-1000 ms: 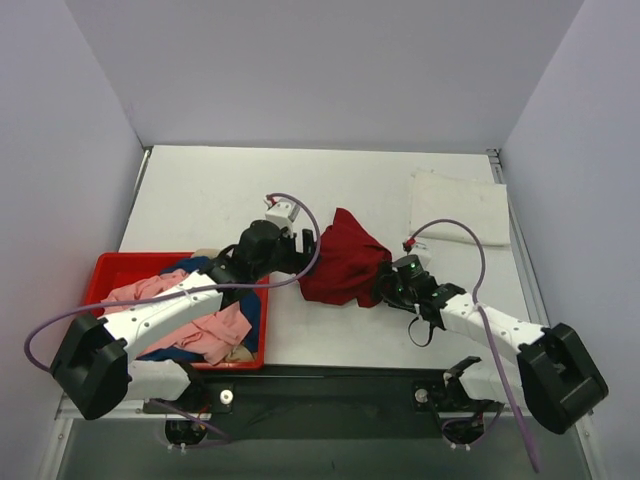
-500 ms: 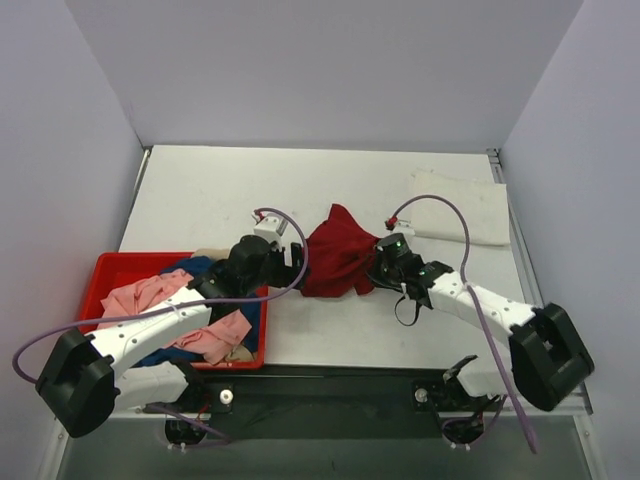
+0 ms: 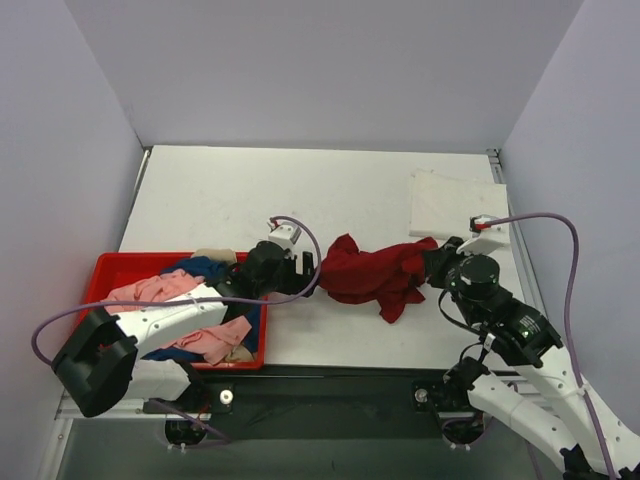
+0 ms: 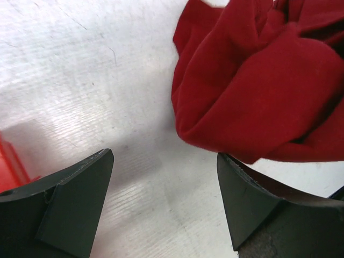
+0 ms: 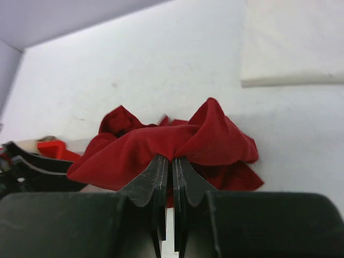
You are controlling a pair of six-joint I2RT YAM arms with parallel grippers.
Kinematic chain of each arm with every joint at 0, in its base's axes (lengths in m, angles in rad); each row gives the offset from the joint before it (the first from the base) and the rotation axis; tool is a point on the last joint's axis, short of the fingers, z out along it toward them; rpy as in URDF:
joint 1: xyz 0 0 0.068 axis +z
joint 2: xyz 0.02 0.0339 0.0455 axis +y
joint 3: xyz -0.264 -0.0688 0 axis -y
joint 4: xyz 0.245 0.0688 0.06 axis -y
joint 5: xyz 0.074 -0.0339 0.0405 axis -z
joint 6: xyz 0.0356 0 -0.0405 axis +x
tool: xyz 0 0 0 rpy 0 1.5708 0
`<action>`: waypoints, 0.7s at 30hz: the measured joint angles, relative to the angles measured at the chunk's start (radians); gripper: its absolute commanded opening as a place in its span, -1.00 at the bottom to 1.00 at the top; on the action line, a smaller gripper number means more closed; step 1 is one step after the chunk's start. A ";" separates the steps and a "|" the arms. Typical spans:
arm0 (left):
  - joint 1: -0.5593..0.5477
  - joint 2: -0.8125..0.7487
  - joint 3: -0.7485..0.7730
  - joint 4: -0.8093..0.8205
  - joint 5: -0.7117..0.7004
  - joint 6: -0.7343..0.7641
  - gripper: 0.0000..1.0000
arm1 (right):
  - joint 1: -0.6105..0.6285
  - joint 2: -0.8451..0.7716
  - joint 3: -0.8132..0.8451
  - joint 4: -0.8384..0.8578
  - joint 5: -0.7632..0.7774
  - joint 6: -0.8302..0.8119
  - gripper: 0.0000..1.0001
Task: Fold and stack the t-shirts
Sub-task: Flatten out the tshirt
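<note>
A dark red t-shirt (image 3: 372, 272) hangs bunched from my raised right gripper over the table. My right gripper (image 3: 432, 262) is shut on a fold at its right end, and the wrist view shows the cloth (image 5: 161, 142) pinched at the closed tips (image 5: 173, 159). My left gripper (image 3: 303, 264) stands open just left of the shirt. Bare table lies between its fingers (image 4: 164, 177), and the red cloth (image 4: 258, 86) sits right by the right finger. A folded white t-shirt (image 3: 458, 205) lies at the back right. Pink (image 3: 150, 290), blue (image 3: 205, 268) and beige (image 3: 212, 254) t-shirts fill the bin.
The red plastic bin (image 3: 120, 258) stands at the front left under my left arm, and its corner (image 4: 8, 161) shows in the left wrist view. Purple cables loop over both arms. Grey walls close in the table on three sides.
My right gripper shut on the dark red t-shirt and lifted it high above the table and a little to the right. My left gripper stayed open and shifted slightly toward the front.
</note>
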 measured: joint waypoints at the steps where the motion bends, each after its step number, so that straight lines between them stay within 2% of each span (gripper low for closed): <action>1: -0.008 0.024 0.000 0.010 0.002 -0.002 0.75 | -0.004 0.005 -0.014 -0.025 0.018 0.002 -1.00; 8: -0.079 0.185 0.000 0.089 0.021 -0.022 0.73 | -0.004 0.042 -0.077 -0.150 0.051 0.016 -1.00; 15: -0.106 0.291 0.001 0.208 0.047 -0.047 0.70 | -0.005 0.035 -0.077 -0.159 0.053 0.030 -1.00; 17: -0.107 0.321 0.001 0.252 0.069 -0.058 0.48 | -0.005 0.039 -0.077 -0.159 0.053 0.030 -1.00; 18: -0.107 0.337 0.002 0.282 0.082 -0.067 0.15 | -0.005 0.044 -0.074 -0.161 0.052 0.029 -1.00; 21: -0.109 0.372 0.002 0.373 0.132 -0.102 -0.38 | -0.005 0.066 -0.045 -0.171 0.051 0.024 -1.00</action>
